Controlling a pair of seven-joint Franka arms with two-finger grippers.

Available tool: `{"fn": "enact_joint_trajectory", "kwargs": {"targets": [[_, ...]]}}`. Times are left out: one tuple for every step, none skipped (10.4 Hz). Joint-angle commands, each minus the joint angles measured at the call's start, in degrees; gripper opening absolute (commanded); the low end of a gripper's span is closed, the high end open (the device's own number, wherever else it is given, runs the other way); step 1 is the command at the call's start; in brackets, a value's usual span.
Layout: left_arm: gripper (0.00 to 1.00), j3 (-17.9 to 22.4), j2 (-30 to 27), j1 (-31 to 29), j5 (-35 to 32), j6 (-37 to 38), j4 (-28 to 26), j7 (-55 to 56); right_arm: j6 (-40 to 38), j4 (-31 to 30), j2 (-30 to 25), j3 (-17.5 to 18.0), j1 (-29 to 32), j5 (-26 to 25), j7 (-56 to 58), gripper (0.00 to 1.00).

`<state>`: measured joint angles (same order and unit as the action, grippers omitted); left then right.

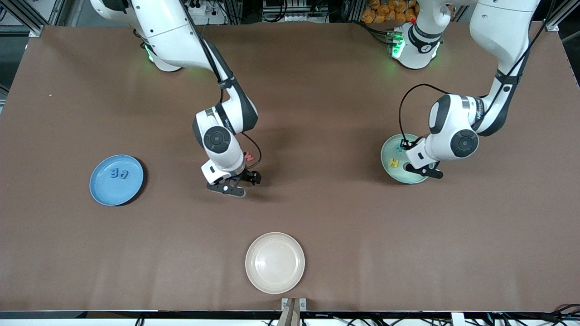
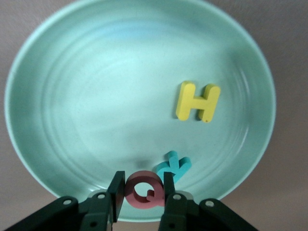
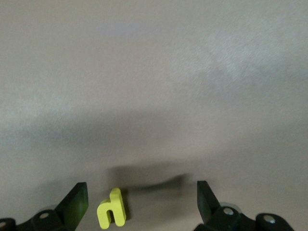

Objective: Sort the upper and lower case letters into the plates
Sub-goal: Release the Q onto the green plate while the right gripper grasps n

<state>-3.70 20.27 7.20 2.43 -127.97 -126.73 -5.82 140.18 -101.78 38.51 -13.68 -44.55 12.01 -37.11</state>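
Letter sorting: three plates, two grippers over the brown table.
Left gripper (image 2: 142, 199) opens around red Q (image 2: 143, 191) over mint green plate (image 2: 57, 159), which holds yellow H (image 2: 198, 101) and a teal letter (image 2: 174, 166). Right gripper (image 3: 142, 202), fingers spread wide, hangs over yellow n-like letter (image 3: 112, 214) on the table. Blue plate (image 1: 100, 189) carries two blue letters (image 1: 119, 173); red letter (image 1: 248, 157) lies by the right arm; cream plate (image 1: 275, 262) sits nearest the front camera.

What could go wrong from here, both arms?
1. The left claw, opening around the red Q, hangs over the mint plate's edge beside the teal letter; released here, the Q might land on that letter or the rim.
2. The right claw is open around the yellow n, which sits off-centre near one finger; closing could push or twist it instead of gripping it.
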Motion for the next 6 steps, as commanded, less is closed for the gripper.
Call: {"fn": "enact_joint_trajectory", "kwargs": {"targets": [[1.00, -0.5, -2.4, -0.8, -1.1, -0.9, -1.7, -0.9, -0.5, 1.0, 0.6, -0.6, -1.0, 0.1, 0.0, 1.00], [1.00, -0.5, -2.4, -0.7, -1.1, -0.8, -1.6, -0.7, -0.4, 1.0, 0.8, -0.6, -1.7, 0.0, 0.0, 1.00], [1.00, -0.6, -2.6, -0.6, -1.1, -0.4, -1.3, -0.3, -0.4, 1.0, 0.8, -0.6, -2.1, 0.0, 0.0, 1.00], [1.00, -0.6, -2.7, -0.2, -0.6, 0.6, -0.6, -0.1, -0.4, 1.0, 0.9, -0.6, -2.9, 0.2, -0.1, 1.00], [1.00, -0.9, -2.5, 0.2, -0.4, 2.4, 1.1, 1.1, -0.5, 0.9, 1.2, -0.6, -3.4, 0.2, -1.1, 1.00], [1.00, -1.1, -2.2, 1.9, -0.2, 3.7, 3.2, 4.8, -0.5, 0.9, 1.4, -0.6, -3.8, 0.2, -2.8, 1.00]]}}
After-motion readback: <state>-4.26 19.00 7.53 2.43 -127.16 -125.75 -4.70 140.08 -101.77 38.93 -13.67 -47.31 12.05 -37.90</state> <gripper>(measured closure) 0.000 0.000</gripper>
